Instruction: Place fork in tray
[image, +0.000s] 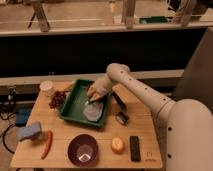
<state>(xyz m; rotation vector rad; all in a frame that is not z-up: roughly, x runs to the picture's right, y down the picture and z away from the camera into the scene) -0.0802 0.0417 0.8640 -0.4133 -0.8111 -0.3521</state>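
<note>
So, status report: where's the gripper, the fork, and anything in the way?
Gripper low over the tray. Fork seemingly the pale sliver at its tip. Pale round item in tray just below.

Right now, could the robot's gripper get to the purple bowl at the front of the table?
Probably yes. The gripper hangs over the green tray, and the purple bowl sits just past the tray's near rim, open on top, with nothing lying between them or over it.
</note>
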